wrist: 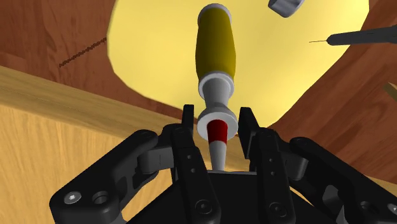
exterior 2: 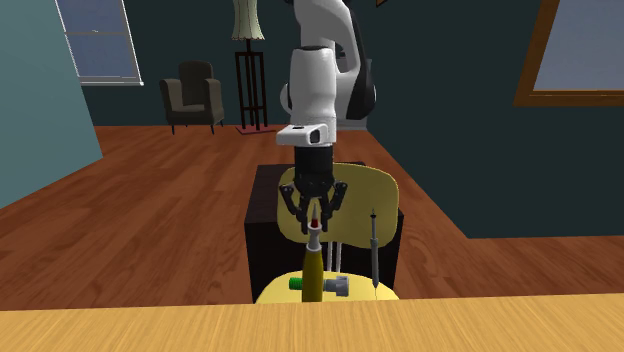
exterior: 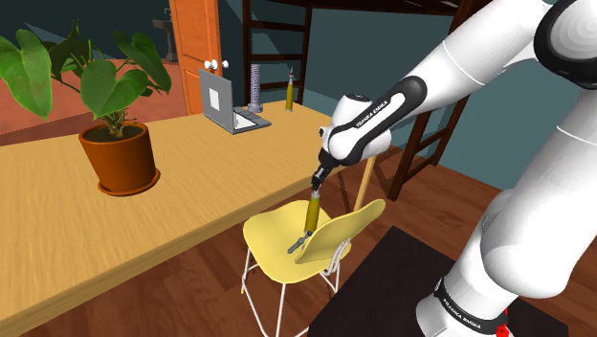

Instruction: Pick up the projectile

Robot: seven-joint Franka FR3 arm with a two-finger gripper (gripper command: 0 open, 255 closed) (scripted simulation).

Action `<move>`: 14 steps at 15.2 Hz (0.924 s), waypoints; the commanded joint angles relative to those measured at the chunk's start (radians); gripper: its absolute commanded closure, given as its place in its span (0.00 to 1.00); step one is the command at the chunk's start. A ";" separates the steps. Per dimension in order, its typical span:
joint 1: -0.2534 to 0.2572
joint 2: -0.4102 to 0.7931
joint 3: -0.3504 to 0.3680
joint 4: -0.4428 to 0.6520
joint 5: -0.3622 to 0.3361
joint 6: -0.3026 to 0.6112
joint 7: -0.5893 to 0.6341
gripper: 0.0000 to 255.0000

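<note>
Projectile (wrist: 216,48) (yellow, red-tipped) upright over chair (exterior: 273,251), nose clasped by pincer (wrist: 217,116).

Setting: a home living room. Indicators: wood floor (exterior 2: 150,210), armchair (exterior 2: 192,92), floor lamp (exterior 2: 247,30) and window (exterior 2: 98,38). A long wooden counter (exterior: 172,215) carries a potted plant (exterior: 115,144) and laptop (exterior: 228,103); a yellow chair (exterior: 287,244) stands beside it.

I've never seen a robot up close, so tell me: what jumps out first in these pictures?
A black claw clasps the red-tipped nose of an olive-yellow projectile, which stands upright over a pale yellow chair beside a long wooden table. On that table, a big-leafed potted plant draws the eye at the shoulder view's left.
</note>
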 commanded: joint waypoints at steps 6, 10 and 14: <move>-0.007 -0.084 0.004 0.023 -0.038 -0.105 0.031 1.00; -0.011 -0.128 0.008 0.041 -0.052 -0.167 0.041 1.00; -0.013 -0.150 0.010 0.052 -0.058 -0.200 0.046 1.00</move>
